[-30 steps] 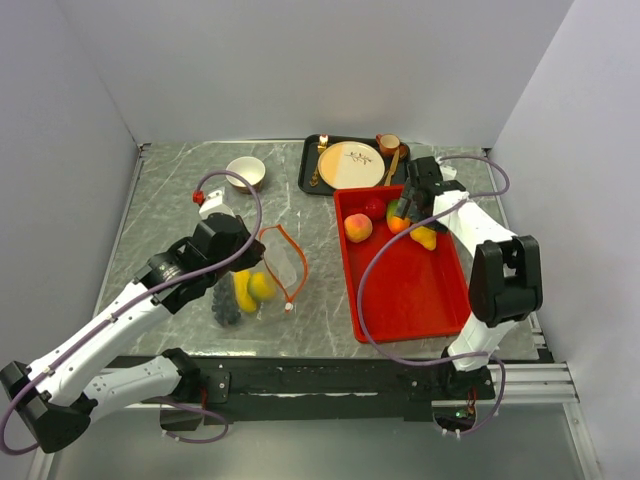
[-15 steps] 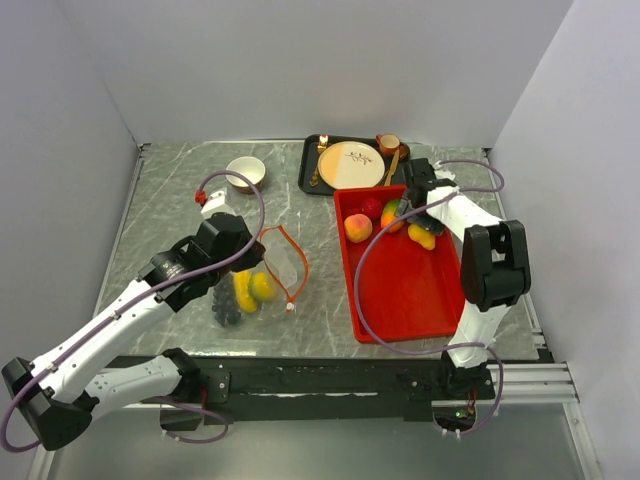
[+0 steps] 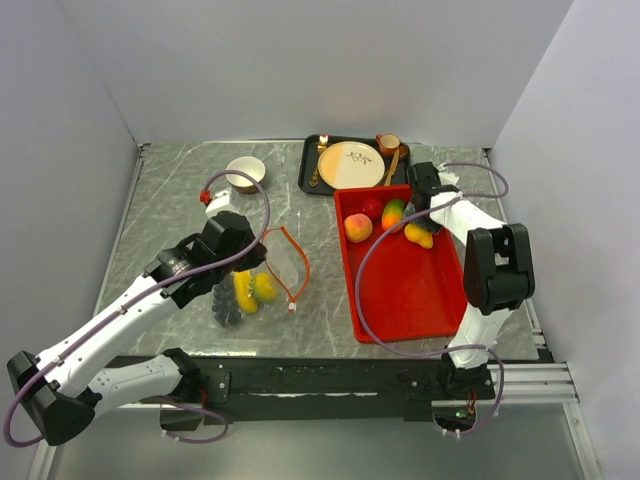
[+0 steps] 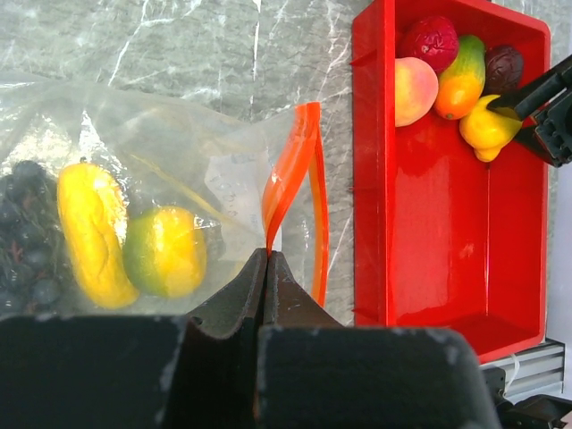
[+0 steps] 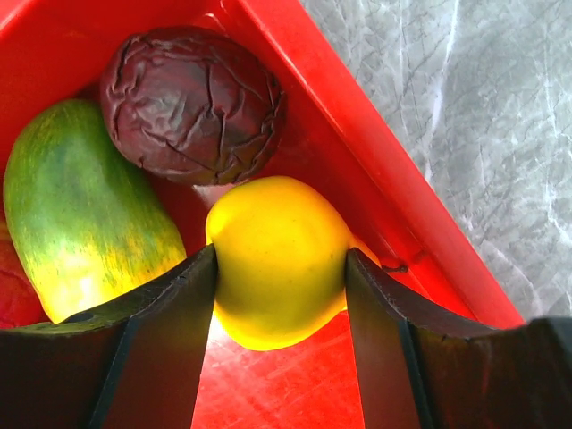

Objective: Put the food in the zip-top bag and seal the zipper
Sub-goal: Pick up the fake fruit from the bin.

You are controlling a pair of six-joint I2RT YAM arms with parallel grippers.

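Pinching the yellow pear (image 5: 277,232) in my right pincer (image 5: 279,259) at the red tray's (image 3: 405,290) far corner, I'd carry it left of the tray to the zip-top bag (image 4: 179,152), whose zipper (image 4: 286,170) my tight-pressed left pincer (image 4: 265,257) grips.

White arms (image 3: 120,325) with black joints; left hand (image 4: 266,257) and right hand (image 5: 279,261) black; purple cables (image 3: 358,285) looped alongside.

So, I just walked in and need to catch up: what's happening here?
The left gripper pinches the bag by its zipper, mouth open; banana, lime and grapes are inside. The right gripper presses both sides of the pear in the tray, beside the plum and mango. The peach and apple wait there too.
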